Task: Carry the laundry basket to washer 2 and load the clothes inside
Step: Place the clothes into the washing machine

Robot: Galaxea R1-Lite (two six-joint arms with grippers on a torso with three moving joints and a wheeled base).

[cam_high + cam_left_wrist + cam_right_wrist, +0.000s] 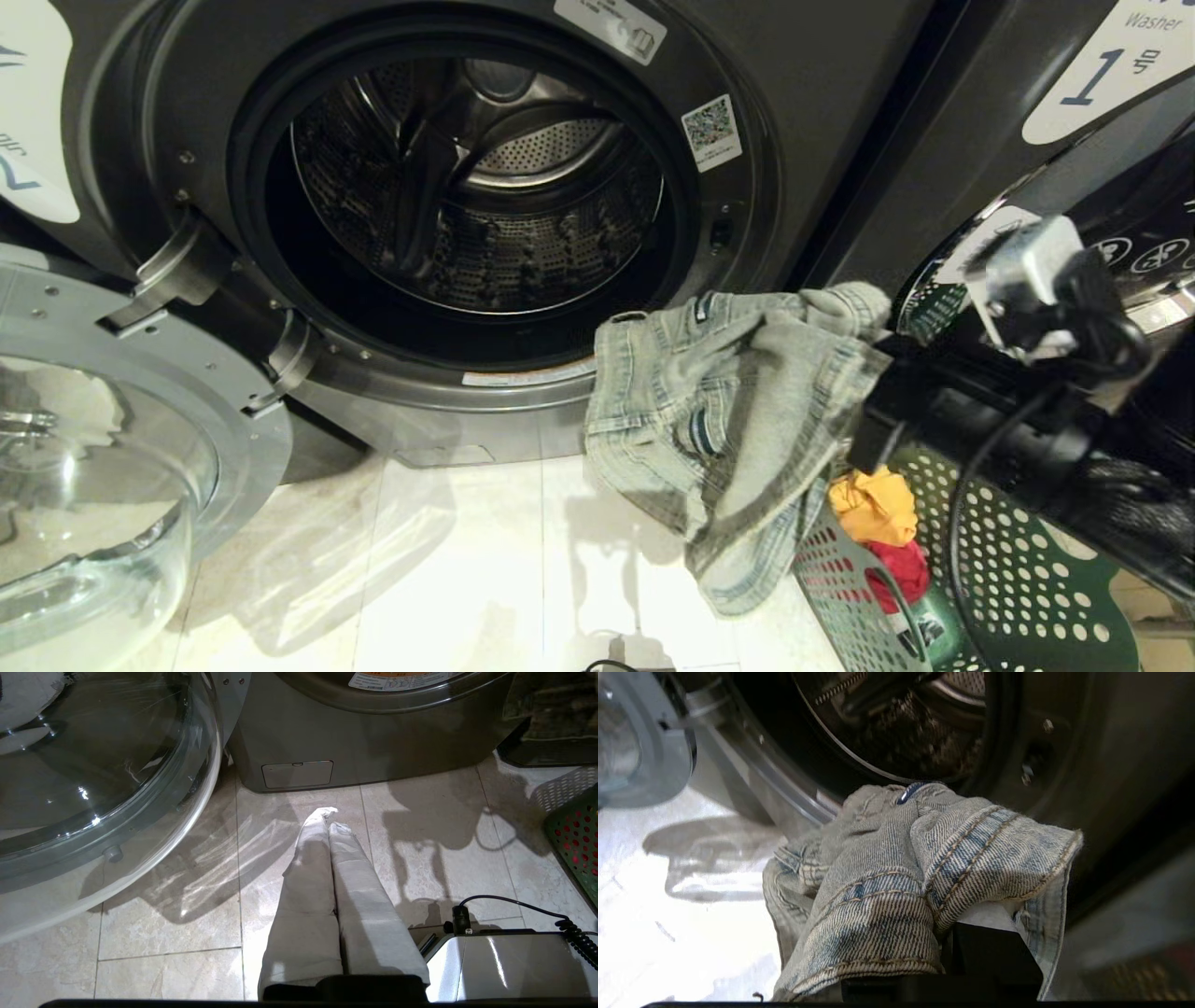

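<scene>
Right gripper (864, 373) pinches the jeans (719, 420), which hang limp, long axis vertical, just beside the basket (1027, 579). Washer 2's drum (485, 196) opens toward ten o'clock from the gripper, its door (121, 439) swung clear at eight o'clock, room open between. Left gripper (329, 816), pressed together, idles over the floor (177, 933).

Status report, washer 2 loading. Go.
Right gripper shut on jeans, beside the open drum. Left gripper shut, idle above floor. Path to the drum clear.
</scene>
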